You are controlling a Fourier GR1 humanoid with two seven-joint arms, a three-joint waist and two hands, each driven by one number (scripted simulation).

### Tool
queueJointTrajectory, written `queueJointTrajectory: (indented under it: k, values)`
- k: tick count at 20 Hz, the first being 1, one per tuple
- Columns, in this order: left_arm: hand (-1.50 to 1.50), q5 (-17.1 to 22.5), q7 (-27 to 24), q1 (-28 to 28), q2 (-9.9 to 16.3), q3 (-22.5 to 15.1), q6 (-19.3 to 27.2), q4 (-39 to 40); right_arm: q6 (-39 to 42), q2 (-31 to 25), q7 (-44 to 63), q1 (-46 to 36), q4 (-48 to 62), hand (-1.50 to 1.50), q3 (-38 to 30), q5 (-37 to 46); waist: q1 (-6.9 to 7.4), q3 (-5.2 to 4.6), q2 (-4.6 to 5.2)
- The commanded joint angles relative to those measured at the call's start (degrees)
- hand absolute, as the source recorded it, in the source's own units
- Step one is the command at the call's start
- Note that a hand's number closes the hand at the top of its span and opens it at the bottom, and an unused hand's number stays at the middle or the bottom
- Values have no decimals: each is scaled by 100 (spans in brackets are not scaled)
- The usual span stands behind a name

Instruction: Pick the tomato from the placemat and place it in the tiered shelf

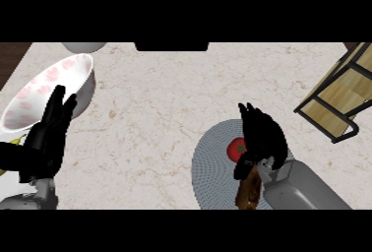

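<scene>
From my seat I see the tomato (236, 148) lying on the round grey placemat (210, 167), which sits near me on the right part of the marble counter (160, 98). My right hand (260, 133) hangs directly over the right side of the tomato, fingers pointing away from me and bent downward around it, the thumb lower down beside the fruit; I can't tell whether the fingers actually touch it, and only the left part of the red fruit shows past the black hand. The tomato looks to be resting on the mat, not lifted. A brown object (248, 189) lies on the near side of the placemat, just beside my right forearm, and I can't make out what it is. The tiered shelf (341, 93), wooden boards in a black frame, stands far right, well apart from the placemat. On the left, my left hand (47, 135) rests open with its fingers straight and pointing away, holding nothing, in front of a white bowl with pink spots (51, 88) that lies at the far left. Something yellow (16, 140) peeks out just beside that hand at the left edge. A grey round object (83, 47) sits at the far edge of the counter.
</scene>
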Motion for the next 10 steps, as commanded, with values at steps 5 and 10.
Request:
queueJointTrajectory:
  k: [5, 10]
  values:
    - [0, -326, 51, 196, -251, -82, 19, -108, 247, 374, 356, 392, -112, -150, -232, 594, 11, -5, 3]
    - [0, -462, 850, -360, -250, 51, 130, -449, 16, 382, -634, 782, 289, -150, -406, 920, -2, -2, 6]
